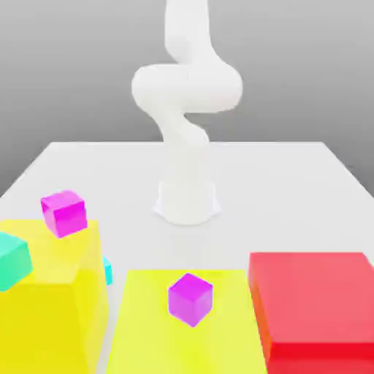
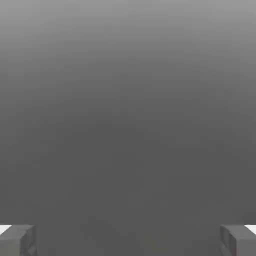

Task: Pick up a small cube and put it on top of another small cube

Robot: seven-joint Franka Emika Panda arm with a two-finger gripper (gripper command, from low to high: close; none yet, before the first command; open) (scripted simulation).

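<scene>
Small cube (image 1: pixel 107 271) beside yellow block (image 1: pixel 51 292)

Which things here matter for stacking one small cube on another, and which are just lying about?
Job: blue cube, end effector, plus one base cube among left pink cube, middle pink cube, green cube.
Lying about: tall yellow block, flat yellow block, red block, table.
</scene>
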